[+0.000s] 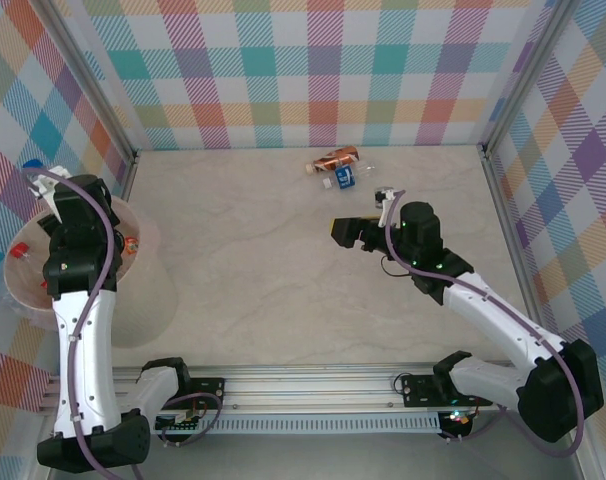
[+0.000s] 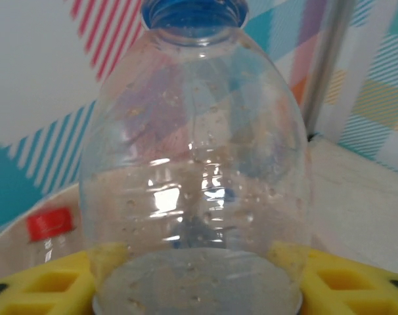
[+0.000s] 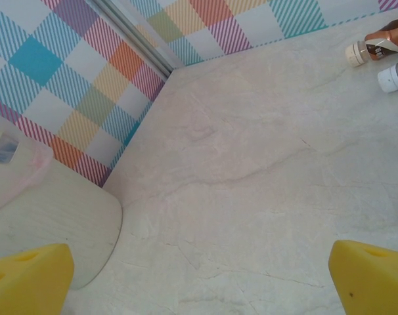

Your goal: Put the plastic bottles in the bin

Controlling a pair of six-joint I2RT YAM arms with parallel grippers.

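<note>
Bottle (image 2: 199,164) in left gripper (image 2: 199,295), which is opening: clear, blue cap at the top of the left wrist frame, base down between the yellow pads (image 2: 38,282), one on each side. Small specks or droplets on its wall. Red-cap bottle (image 2: 49,226) lies at lower left of that frame, behind the left pad.

Top view: left arm runs up the left side of the frame and its gripper sits at mid left, by the upper-left part of the bin (image 1: 28,300) rim. The blue cap pokes out toward the checked wall (image 1: 303,70). Can't tell if the blue-cap bottle is fully over the opening or just over the rim. Bin is translucent, pale, partly hidden under the left arm. A red cap shows inside it near its left side, and something orange and white near its right.

Right gripper (image 1: 345,232): centre of the top view, over bare table (image 1: 243,260), fingers spread wide, nothing between them. Right wrist frame has its two yellow pads in the bottom corners, with table between them and the bin wall at left.

Two more bottles lie on the table at upper centre of the top view, near the back wall: brown bottle (image 1: 335,159) and blue-label bottle (image 1: 345,177), just beside each other. Both are up from the right gripper and well apart from the bin. In the right wrist frame they sit at upper right, pale caps pointing left.
</note>
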